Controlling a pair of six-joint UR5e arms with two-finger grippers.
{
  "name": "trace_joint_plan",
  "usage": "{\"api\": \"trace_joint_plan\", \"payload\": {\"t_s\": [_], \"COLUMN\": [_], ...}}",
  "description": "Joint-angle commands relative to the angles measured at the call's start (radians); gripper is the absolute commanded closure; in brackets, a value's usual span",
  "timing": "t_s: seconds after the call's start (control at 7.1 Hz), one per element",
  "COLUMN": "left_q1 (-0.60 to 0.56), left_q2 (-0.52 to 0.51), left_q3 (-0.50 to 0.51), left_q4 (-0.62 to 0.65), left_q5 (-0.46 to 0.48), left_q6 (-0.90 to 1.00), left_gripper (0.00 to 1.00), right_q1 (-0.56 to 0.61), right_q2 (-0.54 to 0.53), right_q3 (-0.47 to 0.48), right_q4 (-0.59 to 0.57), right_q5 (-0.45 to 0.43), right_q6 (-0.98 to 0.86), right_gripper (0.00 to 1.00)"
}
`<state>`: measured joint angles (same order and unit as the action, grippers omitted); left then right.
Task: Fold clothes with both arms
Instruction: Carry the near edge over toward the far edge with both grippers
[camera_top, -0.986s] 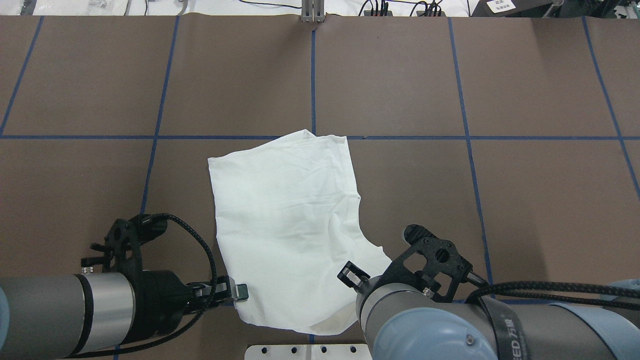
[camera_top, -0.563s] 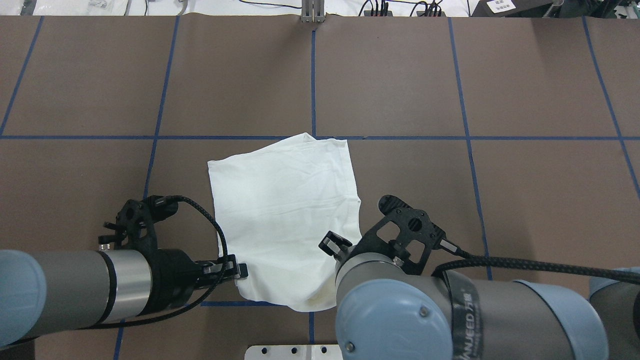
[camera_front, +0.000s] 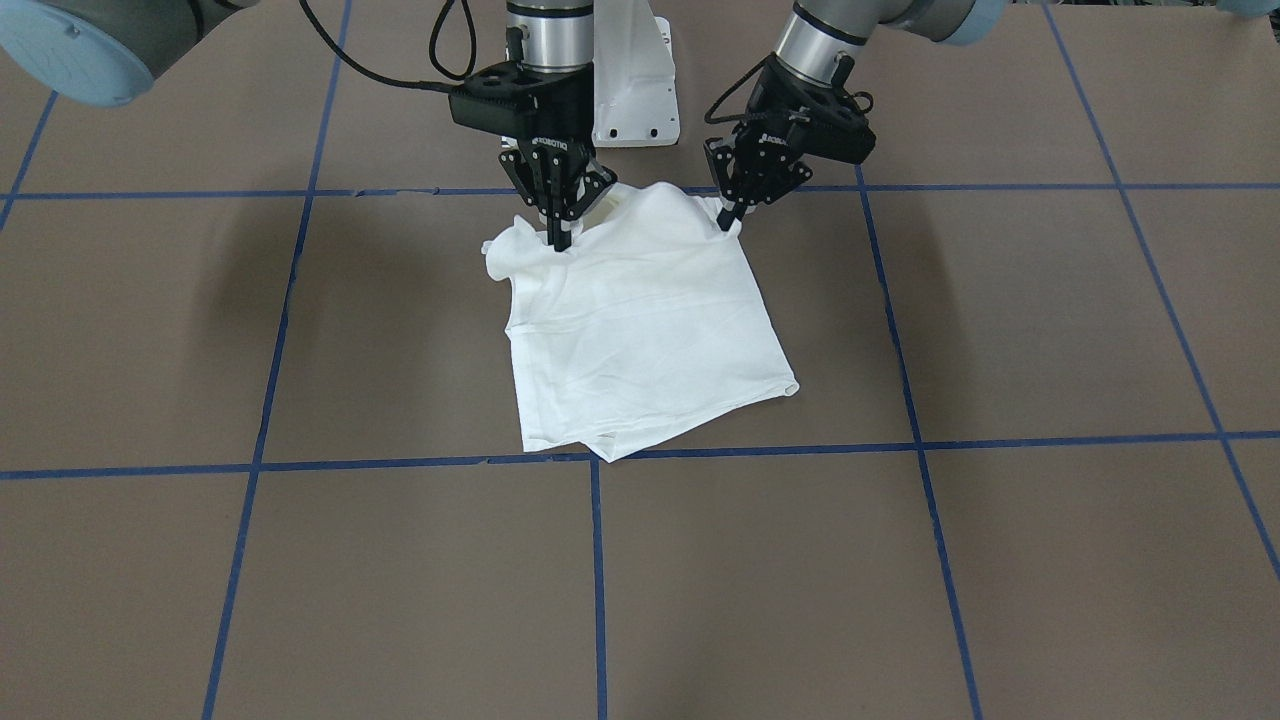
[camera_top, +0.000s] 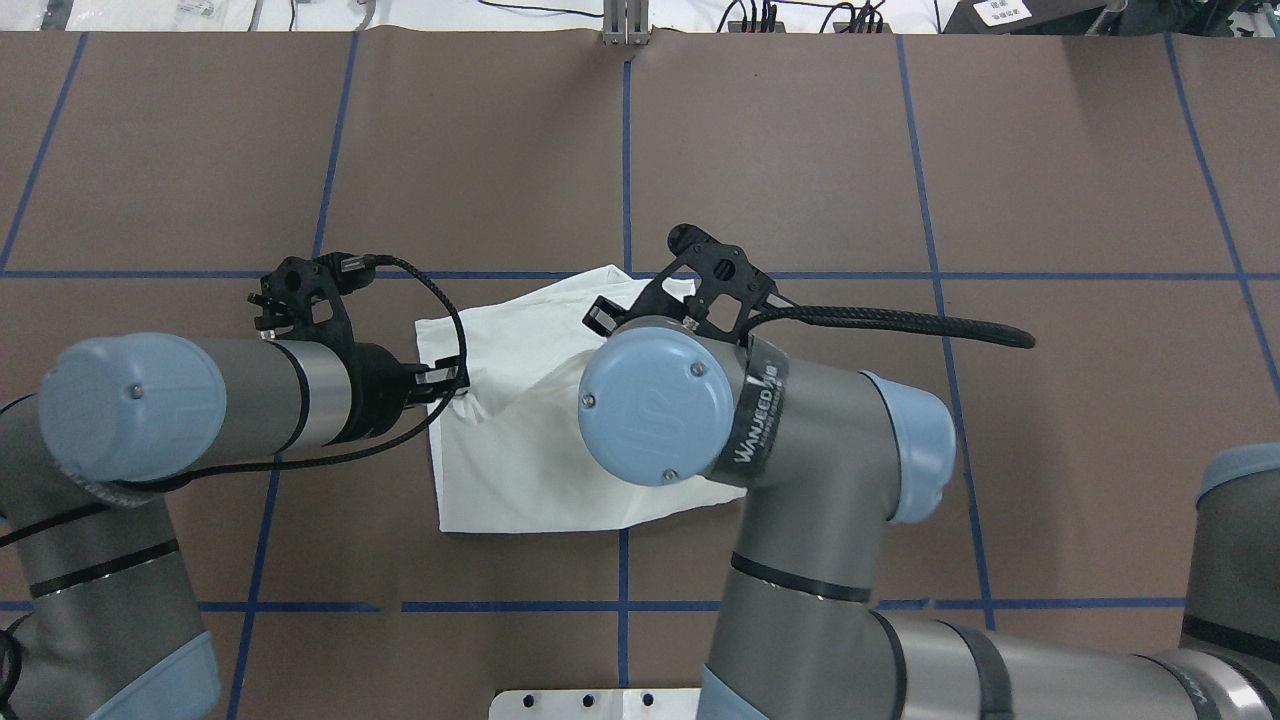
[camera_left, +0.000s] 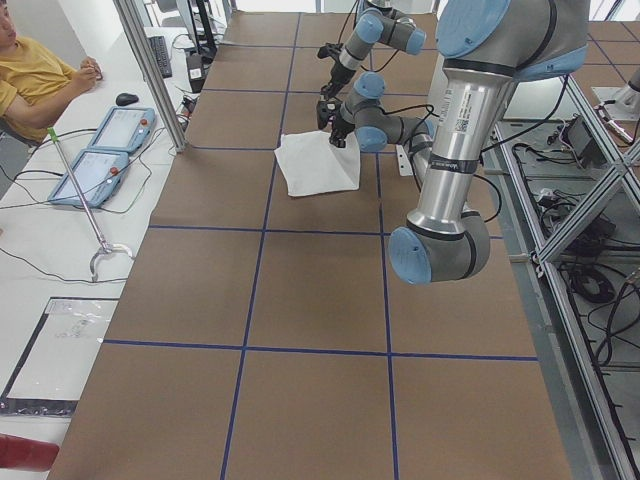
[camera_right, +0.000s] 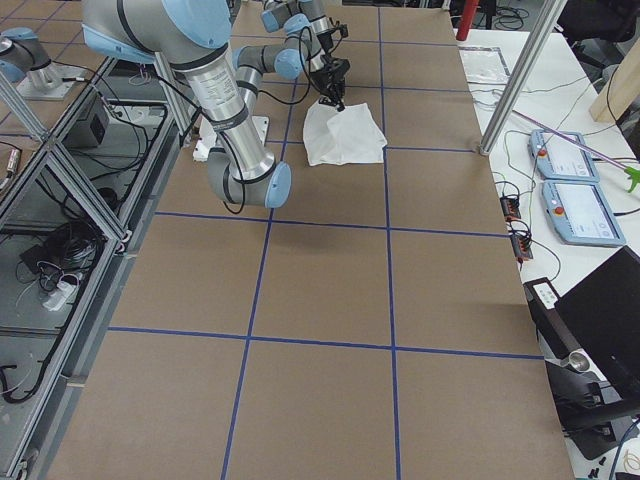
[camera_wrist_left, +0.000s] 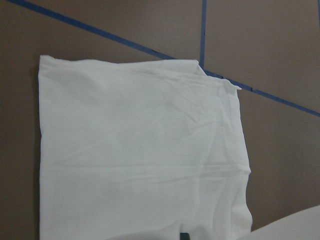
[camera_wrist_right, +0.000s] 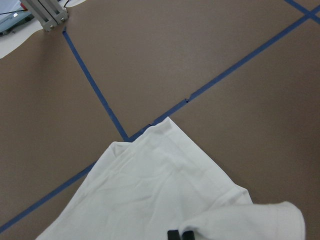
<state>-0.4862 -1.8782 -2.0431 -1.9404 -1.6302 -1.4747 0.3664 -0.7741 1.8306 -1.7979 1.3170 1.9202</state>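
Two black finger grippers clamped shut: left gripper (camera_front: 735, 215) and right gripper (camera_front: 560, 238) each pinch a raised near corner of the white fabric T-shirt (camera_front: 640, 330), centre of brown gridded table (camera_front: 1000, 560) | step: mid-fold, I judge | next: I'd carry both corners evenly toward 12 o'clock, then release.

T-shirt (camera_front: 640, 320) plain white. Table (camera_front: 1000, 320) brown w/ blue tape grid (camera_front: 900, 445). Left arm (camera_top: 250, 400) & right arm (camera_top: 820, 430) silver-grey, lt-blue joint caps (camera_top: 650, 400). Left gripper (camera_front: 733, 215), right gripper (camera_front: 560, 238) black. Pedestal base (camera_front: 645, 100) white. Person's top (camera_left: 30, 70) yellow.
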Motion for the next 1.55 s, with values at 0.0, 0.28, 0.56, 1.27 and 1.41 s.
{"api": "trace_joint_plan", "payload": {"t_s": [0.0, 0.28, 0.56, 1.27, 1.41], "left_q1": [-0.049, -0.089, -0.112, -0.126, -0.123], "left_q2": [-0.089, -0.118, -0.116, -0.116, -0.119], "left_q3": [0.21, 0.274, 0.282, 0.287, 0.316], "left_q4": [-0.012, -0.02, -0.02, -0.022, -0.023], "left_q5": [0.007, 0.007, 0.007, 0.001, 0.003], "left_q6": [0.027, 0.111, 0.134, 0.226, 0.224], "left_gripper": [1.0, 1.0, 1.0, 0.0, 0.0], "right_q1": [0.061, 0.091, 0.103, 0.13, 0.141], "right_q2": [0.114, 0.127, 0.127, 0.145, 0.134], "right_q3": [-0.295, -0.398, -0.433, -0.464, -0.447], "right_q4": [0.169, 0.258, 0.267, 0.324, 0.324], "right_q5": [0.002, 0.004, 0.004, 0.046, 0.071], "right_q6": [-0.029, -0.088, -0.124, -0.331, -0.34], "right_gripper": [1.0, 1.0, 1.0, 0.0, 0.0]}}
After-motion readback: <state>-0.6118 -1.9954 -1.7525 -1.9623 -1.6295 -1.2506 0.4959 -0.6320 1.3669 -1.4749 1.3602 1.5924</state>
